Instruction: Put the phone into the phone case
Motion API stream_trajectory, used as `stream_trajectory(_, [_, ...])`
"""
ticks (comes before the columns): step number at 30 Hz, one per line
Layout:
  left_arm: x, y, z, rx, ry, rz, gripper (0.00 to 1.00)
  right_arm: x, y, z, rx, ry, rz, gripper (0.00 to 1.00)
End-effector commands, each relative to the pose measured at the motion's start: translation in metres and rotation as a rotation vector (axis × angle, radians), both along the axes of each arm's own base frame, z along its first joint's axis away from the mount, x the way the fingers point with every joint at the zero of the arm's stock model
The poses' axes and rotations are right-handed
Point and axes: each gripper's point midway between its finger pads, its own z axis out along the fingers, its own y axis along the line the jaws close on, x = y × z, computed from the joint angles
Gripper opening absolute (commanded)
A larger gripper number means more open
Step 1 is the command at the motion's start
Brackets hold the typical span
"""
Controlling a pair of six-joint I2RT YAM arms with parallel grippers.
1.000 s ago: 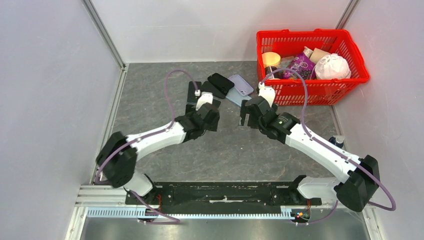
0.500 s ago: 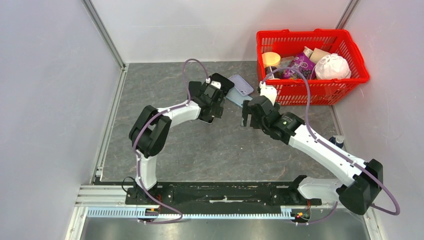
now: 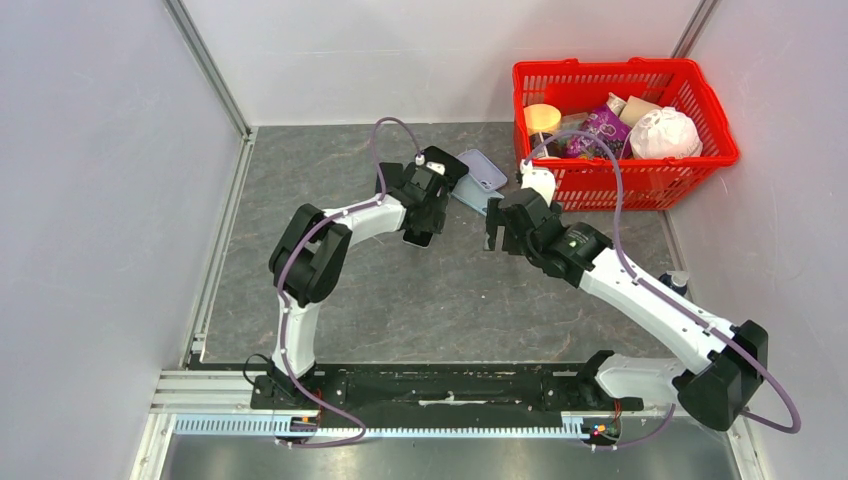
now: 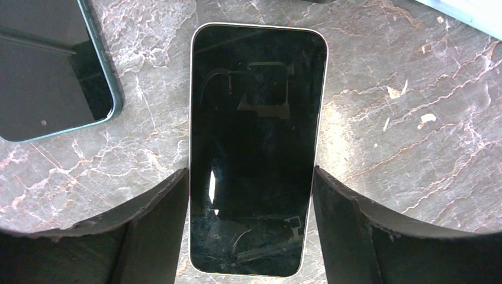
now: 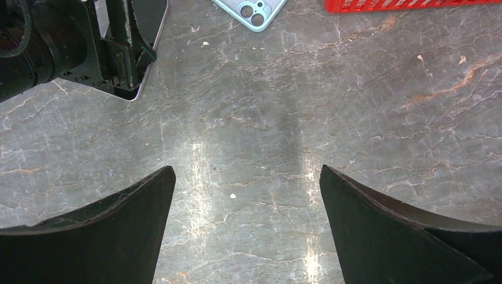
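the left gripper (image 4: 251,195) is clamping the phone (image 4: 257,118) by its long edges, the phone lying flat, screen up, on the table (image 5: 355,89), its far end poking out past the fingers. another dark phone (image 4: 47,71) is sitting just beside it. the right gripper (image 5: 245,177) is hanging wide open nearby.

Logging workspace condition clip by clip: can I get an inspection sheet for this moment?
Surface: grey marbled table, a few light specks.
Job's things: phone flat, screen up; another dark phone beside it; black case, lilac case and pale-blue case beyond.
Clutter: red basket of packets, far right.
Grippers: left gripper fingers against phone's long edges; right gripper open over bare table.
Cables: purple cables loop over both arms.
Surroundings: white walls.
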Motion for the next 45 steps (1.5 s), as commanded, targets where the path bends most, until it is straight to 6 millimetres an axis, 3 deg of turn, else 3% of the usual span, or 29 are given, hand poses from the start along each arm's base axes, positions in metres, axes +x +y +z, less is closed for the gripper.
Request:
stream_trajectory(1, [-0.016, 0.016, -0.007, 0.037, 0.049, 0.065, 0.64, 0.008, 0.002, 0.016, 0.015, -0.026, 0.000, 0.99])
stream_trajectory(5, [-0.039, 0.033, -0.007, 0.030, 0.068, 0.152, 0.56, 0.012, 0.006, 0.017, 0.025, -0.023, 0.003, 0.99])
stream_trajectory(10, [-0.079, 0.057, 0.000, -0.023, 0.071, 0.272, 0.55, 0.025, 0.013, 0.014, 0.006, -0.022, 0.008, 0.99])
stream_trajectory(13, [-0.105, 0.076, -0.002, -0.041, 0.083, 0.345, 0.55, 0.042, 0.018, 0.013, -0.017, -0.029, -0.006, 0.99])
stream_trajectory(19, [-0.135, 0.101, 0.006, -0.075, 0.067, 0.421, 0.56, 0.088, 0.055, 0.000, -0.040, -0.023, 0.088, 0.99])
stream_trajectory(21, [-0.139, 0.101, 0.010, -0.103, 0.065, 0.420, 0.57, 0.108, 0.067, -0.005, -0.068, -0.022, 0.126, 0.95])
stream_trajectory(25, [-0.135, 0.096, 0.023, -0.130, 0.048, 0.408, 0.78, 0.145, 0.091, -0.019, -0.106, -0.039, 0.213, 0.90])
stream_trajectory(28, [-0.131, 0.095, 0.040, -0.159, 0.020, 0.407, 0.87, 0.174, 0.104, -0.033, -0.142, -0.059, 0.267, 0.86])
stream_trajectory(35, [-0.126, 0.100, 0.081, -0.198, -0.030, 0.418, 0.89, 0.233, 0.123, -0.065, -0.137, -0.057, 0.351, 0.71])
stream_trajectory(45, [-0.135, 0.111, 0.098, -0.224, -0.055, 0.408, 0.88, 0.266, 0.143, -0.097, -0.174, -0.065, 0.417, 0.63])
